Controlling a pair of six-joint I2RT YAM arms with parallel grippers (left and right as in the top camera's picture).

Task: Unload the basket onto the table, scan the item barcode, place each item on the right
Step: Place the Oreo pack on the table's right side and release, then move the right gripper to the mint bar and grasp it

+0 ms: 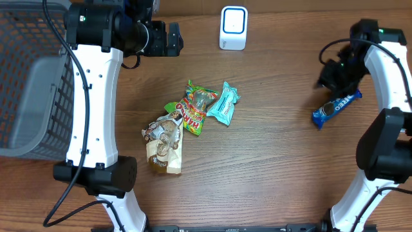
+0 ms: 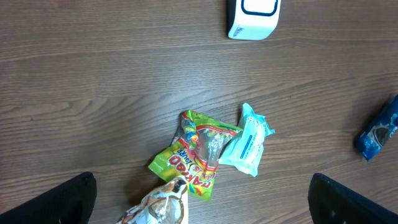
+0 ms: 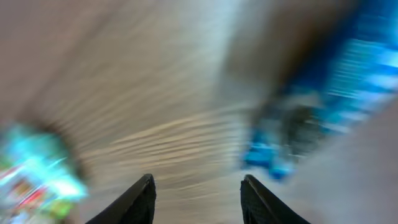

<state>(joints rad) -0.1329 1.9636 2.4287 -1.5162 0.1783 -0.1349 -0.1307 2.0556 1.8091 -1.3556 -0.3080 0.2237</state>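
Wood table (image 1: 290, 174) across the whole overhead view. Grey mesh basket (image 1: 32, 77) at 9 o'clock, hard against the edge. Loose snack pile at the centre: a beige pouch (image 1: 164, 145) toward 7 o'clock, a green gummy bag (image 1: 196, 108) in the middle, a teal packet (image 1: 224, 103) toward 1 o'clock, all overlapping or touching. White scanner (image 1: 233, 27) at 12 o'clock, well apart from the pile. Blue Oreo pack (image 1: 336, 108) alone at 3 o'clock, flat on the wood and slanted toward 2 o'clock.

Step in hand, as a judgement: work at the Oreo pack, with no scan under way, since nothing is near the scanner. Not clear from here whether a reach or a let-go. Next move likely calls for leaving the Oreo pack on the table and reaching over to the teal packet in the pile. Barcode side not visible.

Right gripper (image 3: 198, 186): just above the pack at its 11 o'clock side, fingers parted about halfway, only blurred wood between them. Grasping nothing; blue wrapper off toward 2 o'clock in its own view, outside the gap.

Left gripper (image 2: 202, 186): up near 11 o'clock, spread to its widest, empty, looking down on the pile.
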